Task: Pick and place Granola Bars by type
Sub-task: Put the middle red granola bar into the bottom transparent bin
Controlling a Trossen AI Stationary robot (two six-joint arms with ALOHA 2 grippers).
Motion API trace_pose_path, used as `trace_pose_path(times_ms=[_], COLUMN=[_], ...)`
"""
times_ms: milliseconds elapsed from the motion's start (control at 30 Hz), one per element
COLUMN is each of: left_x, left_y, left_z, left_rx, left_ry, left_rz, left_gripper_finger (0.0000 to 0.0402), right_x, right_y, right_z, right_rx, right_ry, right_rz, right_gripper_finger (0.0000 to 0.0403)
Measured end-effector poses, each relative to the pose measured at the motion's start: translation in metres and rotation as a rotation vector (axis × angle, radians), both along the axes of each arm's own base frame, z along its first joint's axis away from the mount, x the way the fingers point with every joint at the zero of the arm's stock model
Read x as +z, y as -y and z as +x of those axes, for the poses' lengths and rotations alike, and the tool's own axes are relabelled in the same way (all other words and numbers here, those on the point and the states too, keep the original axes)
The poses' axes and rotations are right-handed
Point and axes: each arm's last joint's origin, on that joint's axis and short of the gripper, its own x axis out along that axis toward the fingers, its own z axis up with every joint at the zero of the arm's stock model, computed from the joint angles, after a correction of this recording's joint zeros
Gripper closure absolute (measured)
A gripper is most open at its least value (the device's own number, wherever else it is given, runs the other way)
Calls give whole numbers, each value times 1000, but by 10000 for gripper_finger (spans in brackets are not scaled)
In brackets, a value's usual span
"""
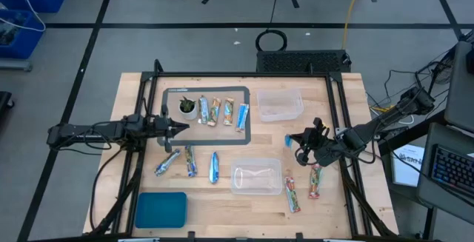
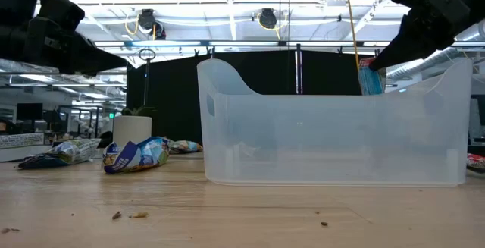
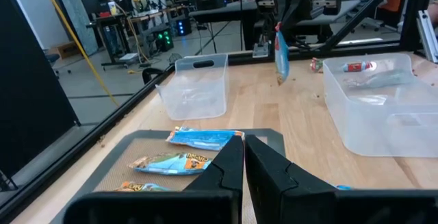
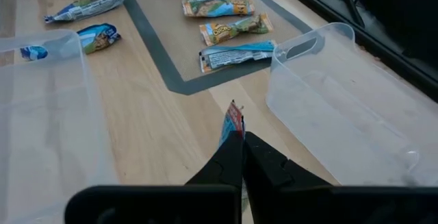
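Closed to a thin seam, the jaws of the left gripper point(image 1: 180, 129) hold nothing; its dark, wedge-shaped fingers point(image 3: 274, 172) taper to a point over the left edge of the grey-bordered mat point(image 1: 169, 94). That flat mat, a brown rectangle with rounded corners, carries a small white round cup point(image 1: 188, 109) with green in it at its 9 o'clock side. To the right of the cup lie a blue-white bar and two slim crinkly wrapped bars point(image 1: 215, 112) in orange-green foil, then a blue-white bar point(image 1: 242, 116) at the mat's 3 o'clock edge.

At 6 o'clock from the mat, three shiny silvery-blue bars point(image 1: 191, 161) lie apart on the pale wood-grain table point(image 1: 129, 101). A smooth teal rectangular lid or tray point(image 1: 161, 209) sits at 7 o'clock on the table.

Further right stand two clear plastic bins with rounded corners and cut-out handles. The far bin point(image 1: 279, 105) lies just beside the mat at 3 o'clock. The near bin point(image 1: 256, 177) lies at 5 o'clock from the mat.

The right gripper point(image 1: 290, 140) has its jaws pinched tight on the top end of a blue granola bar point(image 4: 231, 123), which hangs down above bare wood between the two bins. Two red-green bars point(image 1: 304, 189) lie on the table at 5 o'clock from it, just beside the near bin.
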Motion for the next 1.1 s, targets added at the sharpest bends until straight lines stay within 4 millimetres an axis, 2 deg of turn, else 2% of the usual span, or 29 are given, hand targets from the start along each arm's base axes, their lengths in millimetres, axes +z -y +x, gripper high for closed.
trace_pose_path(times_ms=[167,400,833,933,1100], left_x=[0,0,0,1,1], left_y=[0,0,0,0,0], left_z=[0,0,0,0,0], left_rx=[0,0,0,0,0], left_ry=[1,1,3,3,3], left_rz=[0,0,1,1,1], left_gripper_finger=[378,378,378,378,378], right_x=[3,18,45,41,22], right_y=[-1,-4,3,7,14], right_z=[2,8,-7,-15,-29], right_rx=[25,95,229,240,250], right_ry=[13,117,234,266,368], right_rz=[-35,-97,-131,-146,-158], right_gripper_finger=[403,403,403,403,403])
